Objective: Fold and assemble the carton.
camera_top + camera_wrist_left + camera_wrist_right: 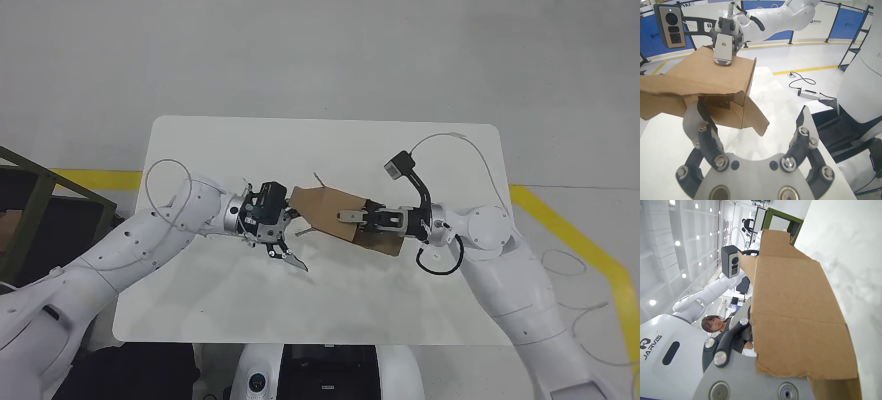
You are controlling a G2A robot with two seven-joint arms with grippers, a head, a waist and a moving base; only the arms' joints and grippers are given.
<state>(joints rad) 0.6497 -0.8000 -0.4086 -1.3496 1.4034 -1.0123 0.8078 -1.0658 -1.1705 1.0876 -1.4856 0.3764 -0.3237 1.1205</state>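
A: Fearing a tear: shoving harder with the left gripper (749,113), spread wide with one finger (690,115) tucked under the ragged top flap (687,88), and probably ripping it further.
B: Or twisting the carton (320,205) out of the right gripper (350,216), clamped on the top panel (702,70) alone.
A: Sitting where?
B: Over the table's (400,300) middle, between both arms, seemingly lifted.
A: Looking how?
B: Brown, half formed, open-ended, flaps loose and chewed.

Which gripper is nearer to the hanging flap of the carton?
Left. The open left gripper is right at the flap, one finger at the open end of the carton; the right gripper clamps the top panel, farther along.
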